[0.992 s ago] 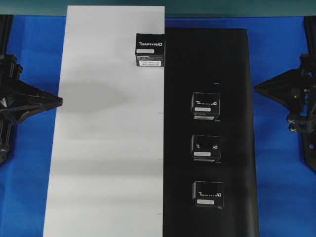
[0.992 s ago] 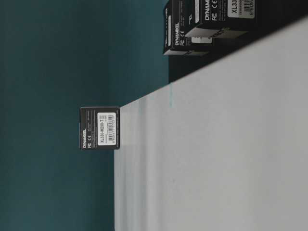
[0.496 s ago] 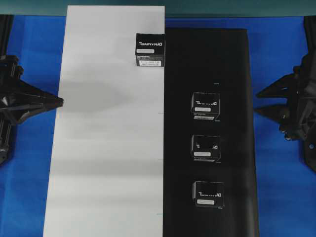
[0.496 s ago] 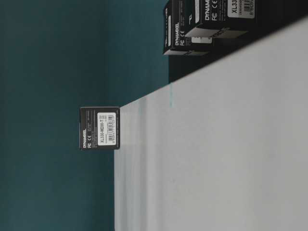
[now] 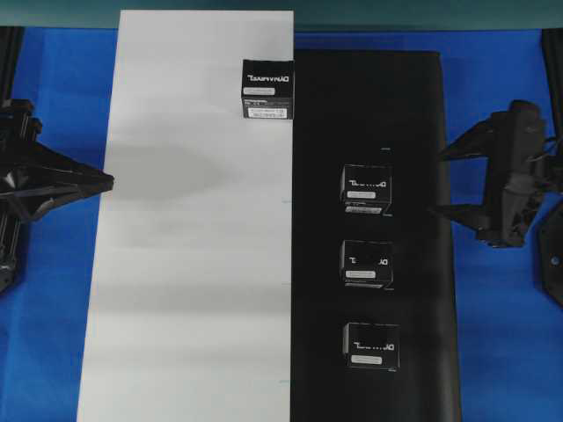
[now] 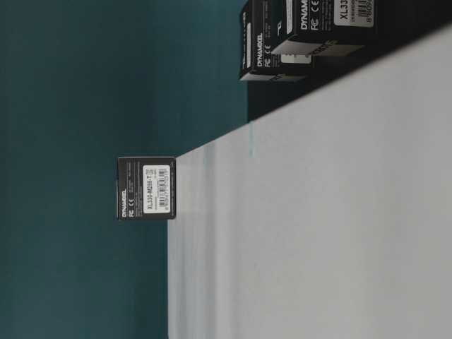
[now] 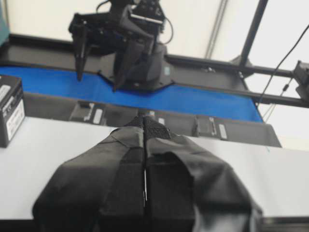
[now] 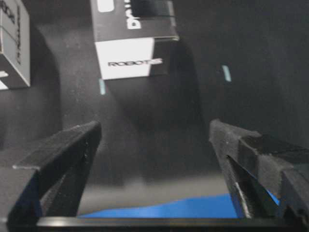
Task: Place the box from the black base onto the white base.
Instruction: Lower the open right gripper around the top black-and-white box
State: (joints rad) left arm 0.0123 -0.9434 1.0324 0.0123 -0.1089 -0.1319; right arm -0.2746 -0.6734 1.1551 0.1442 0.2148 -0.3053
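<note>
Spreading wide, the right gripper (image 5: 437, 185) has its fingers (image 8: 58, 154) well apart with nothing between them, hanging at the right edge of the black base (image 5: 413, 123) in the overhead view, its tips level with the uppermost carton there. Over on the left side of that frame, the left gripper (image 5: 109, 182) shows its fingers (image 7: 145, 145) pressed flat together, empty, the tip just over the left edge of the white base (image 5: 176, 264).

Out from the right gripper, three DYNAMIXEL boxes sit in a column on the black base: the top box (image 5: 367, 188), the middle box (image 5: 366, 264) and the bottom box (image 5: 370, 345), each apart from its neighbour. The wrist view puts the top one just ahead of the open fingers, untouched.

A fourth box (image 5: 267, 89) stands on the white base, upper part of the frame, right against the seam with the black sheet. Blue table (image 5: 501, 352) shows on both outer sides.
</note>
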